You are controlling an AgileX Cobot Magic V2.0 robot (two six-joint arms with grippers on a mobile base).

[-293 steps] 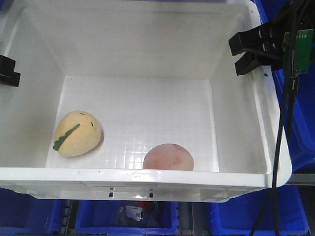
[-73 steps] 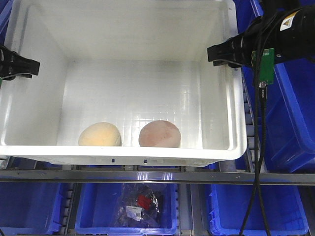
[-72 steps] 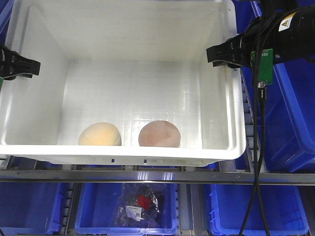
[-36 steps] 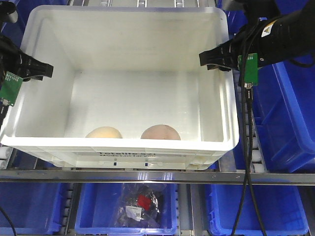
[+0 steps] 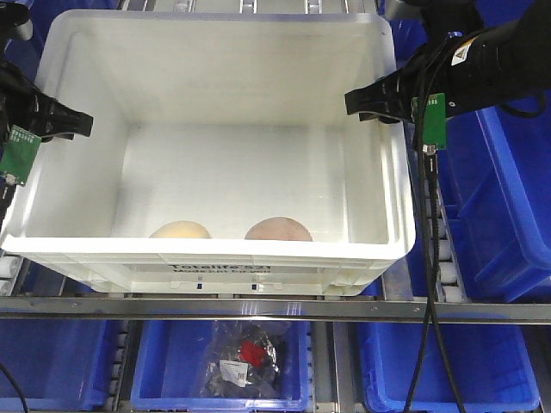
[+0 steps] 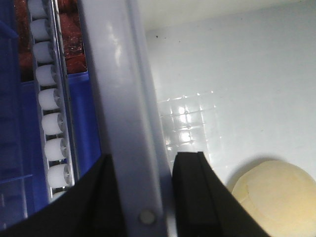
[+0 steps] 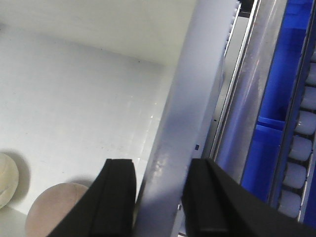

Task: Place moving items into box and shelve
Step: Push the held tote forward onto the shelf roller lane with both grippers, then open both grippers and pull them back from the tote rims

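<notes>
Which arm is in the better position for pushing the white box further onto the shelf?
Neither alone: the left gripper and right gripper each clamp a side rim of the white box, so both should push together.

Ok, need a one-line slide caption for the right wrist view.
Right gripper fingers straddle the white box's rim, with the pinkish-brown ball inside.

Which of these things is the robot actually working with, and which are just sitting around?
In use:
white box
left tool and right tool, one on each side rim of the box

Just there:
yellow ball
pink ball
blue bins
plastic bag in a lower bin
shelf rollers
</notes>
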